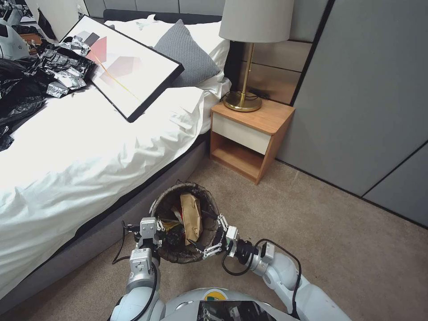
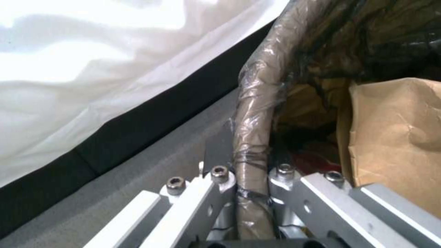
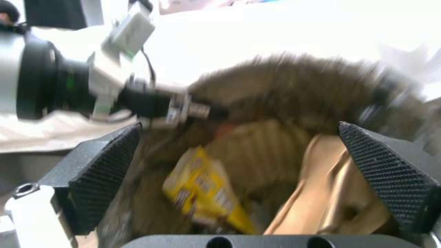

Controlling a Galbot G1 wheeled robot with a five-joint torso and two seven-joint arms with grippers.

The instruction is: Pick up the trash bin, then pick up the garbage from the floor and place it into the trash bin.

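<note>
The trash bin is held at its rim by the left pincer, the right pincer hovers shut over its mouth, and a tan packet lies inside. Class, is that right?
One detail is wrong: the right pincer is open, not shut. The right wrist view shows its two pads spread wide over the trash bin. The left pincer does clamp the rim, and the tan packet lies inside.

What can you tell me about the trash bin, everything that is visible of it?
The trash bin is small and round, lined with a dark, crinkled bag folded over its rim. It is held off the carpet beside the bed, roughly upright. The left pincer is shut on its rim. The right pincer is open over the mouth. Inside lie a tan paper packet and a yellow wrapper.
</note>
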